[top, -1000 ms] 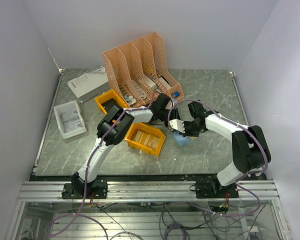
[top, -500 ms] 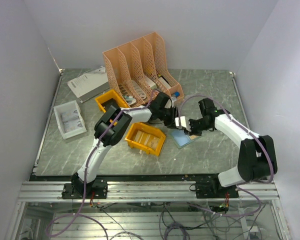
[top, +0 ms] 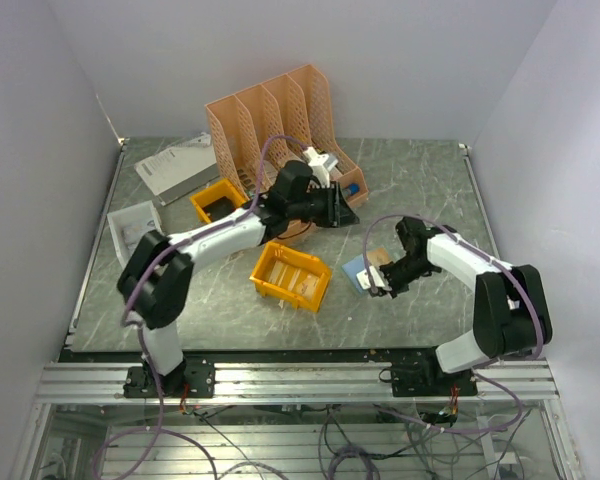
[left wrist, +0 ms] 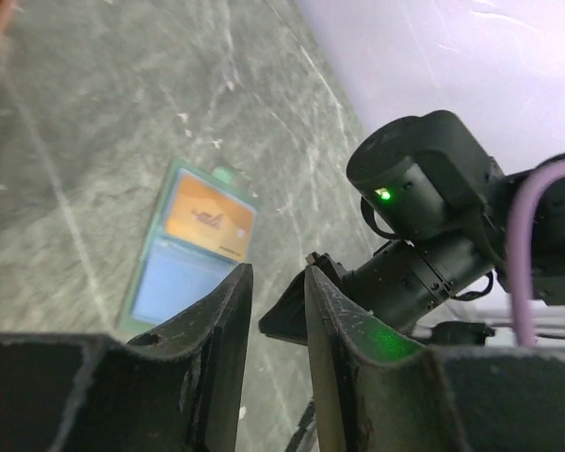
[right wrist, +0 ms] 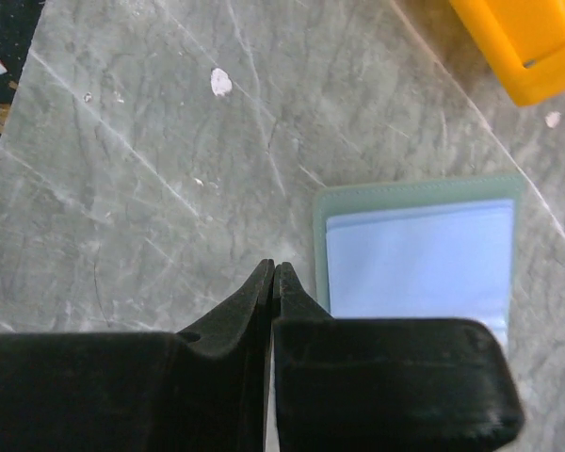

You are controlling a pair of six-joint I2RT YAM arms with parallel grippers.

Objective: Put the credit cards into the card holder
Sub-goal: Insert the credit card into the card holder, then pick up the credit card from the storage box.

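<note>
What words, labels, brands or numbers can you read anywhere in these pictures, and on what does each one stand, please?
No text can be read in any view.
Tan card on the open card holder: a dark printed mark, too blurred to read.
Grey booklet at the table's far left: faint print, too small to read.
Boxes in the orange file rack: labels too small to read.

Bright even light, soft shadows; left pincer (left wrist: 275, 282) looms slightly blurred.
</note>
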